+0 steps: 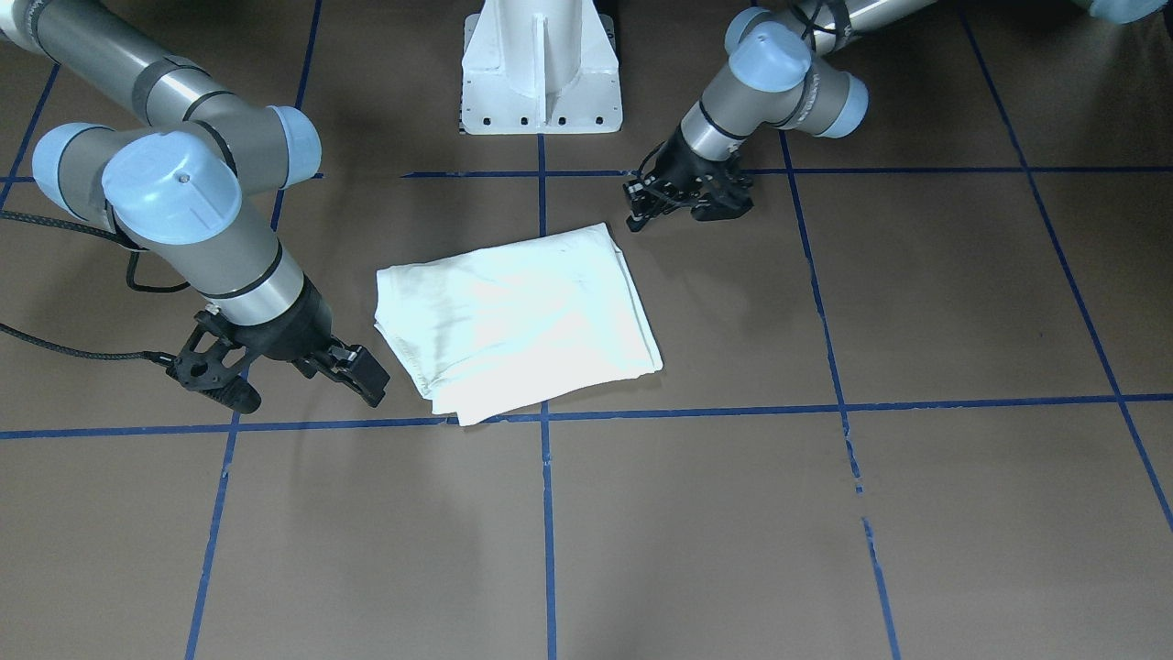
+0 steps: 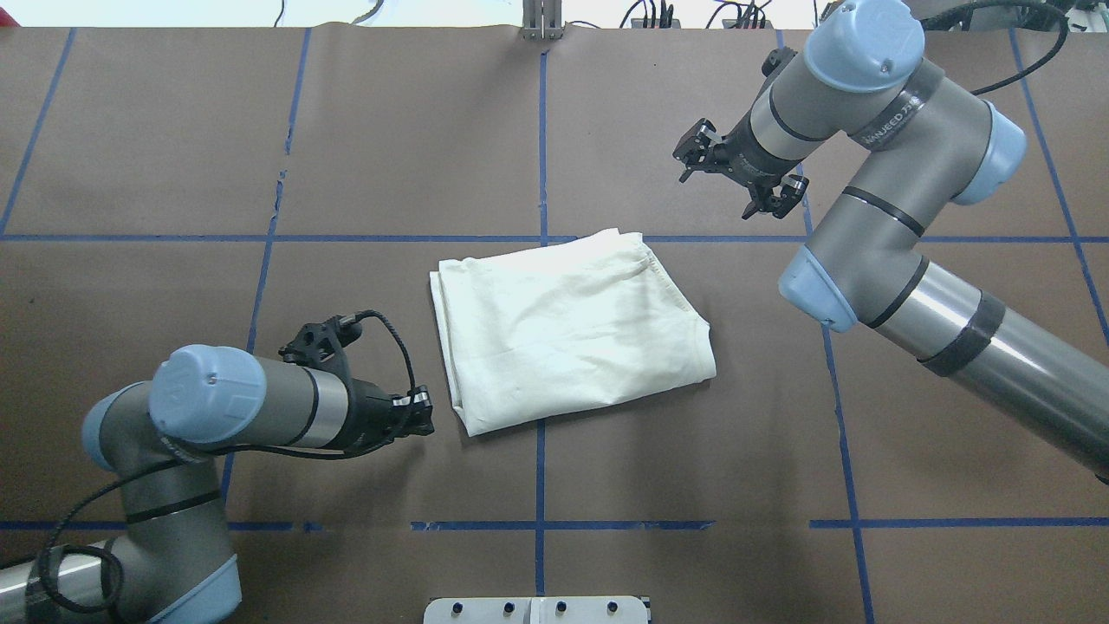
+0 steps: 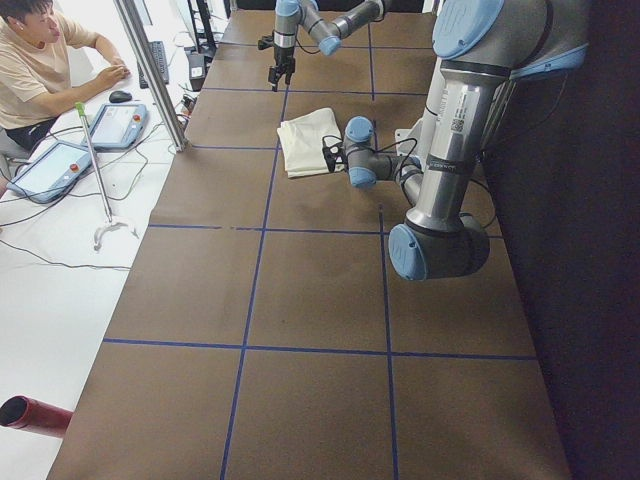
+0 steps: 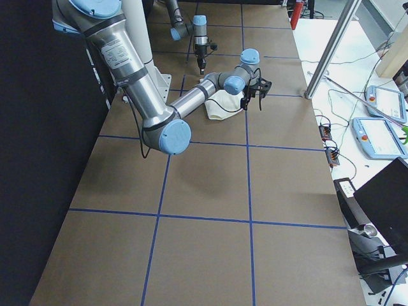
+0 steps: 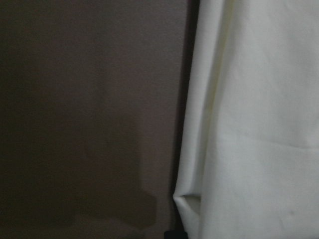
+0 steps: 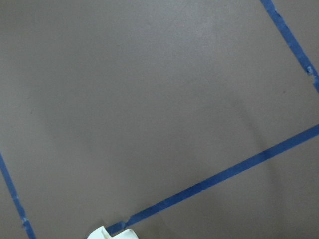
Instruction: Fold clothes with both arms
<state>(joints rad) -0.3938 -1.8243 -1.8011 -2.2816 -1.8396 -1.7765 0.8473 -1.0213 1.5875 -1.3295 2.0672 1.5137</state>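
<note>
The cream shirt (image 1: 513, 316) lies folded into a flat rectangle at the table's middle (image 2: 572, 329); its print is hidden. My left gripper (image 2: 424, 418) sits low just beside the shirt's near-left corner (image 1: 634, 213), fingers together, holding nothing. The left wrist view shows the shirt's folded edge (image 5: 259, 124) close up. My right gripper (image 2: 738, 169) is open and empty, raised above the table past the shirt's far-right corner (image 1: 298, 385). The right wrist view shows bare table and a small corner of the shirt (image 6: 107, 234).
The table is covered in brown paper with a blue tape grid (image 2: 541, 147). The white pedestal (image 1: 541, 69) stands at the robot's side. An operator (image 3: 40, 50) sits with tablets beyond the table's far edge.
</note>
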